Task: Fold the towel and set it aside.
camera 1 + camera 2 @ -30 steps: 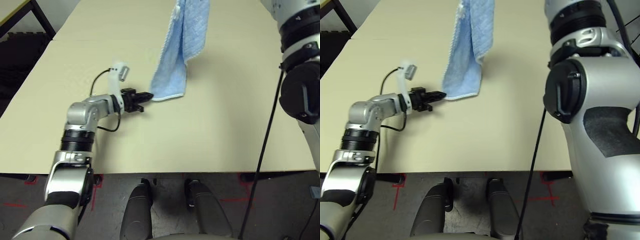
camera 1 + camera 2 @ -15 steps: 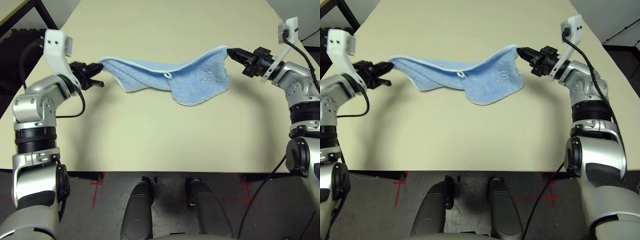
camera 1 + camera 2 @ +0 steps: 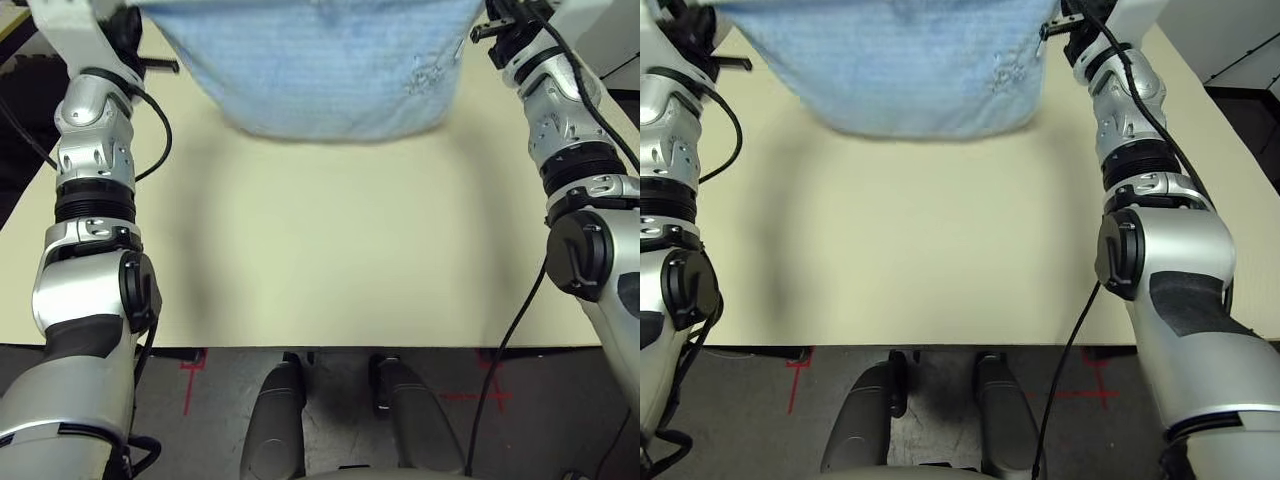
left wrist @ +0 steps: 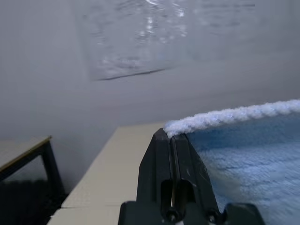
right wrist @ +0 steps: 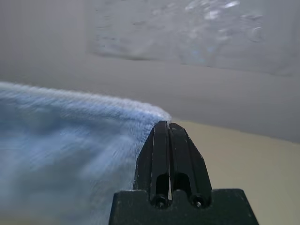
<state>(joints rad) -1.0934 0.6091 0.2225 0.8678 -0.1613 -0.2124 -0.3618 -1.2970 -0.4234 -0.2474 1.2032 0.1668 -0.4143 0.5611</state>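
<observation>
Since half a second ago both arms have risen, and the towel (image 3: 320, 70), then sagging low between them, now hangs spread flat above the far half of the table (image 3: 330, 260). Its lower hem hangs clear of the tabletop. The near half of the table lies bare to its front edge. The towel is light blue terry with white edging. The left gripper (image 4: 170, 136) and right gripper (image 5: 168, 125) each pinch an upper corner, fingers clamped tight.

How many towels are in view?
1. The towel hangs spread above the table, its corners pinched by the left gripper and the right gripper. Its top is cut off by the picture edge.
</observation>
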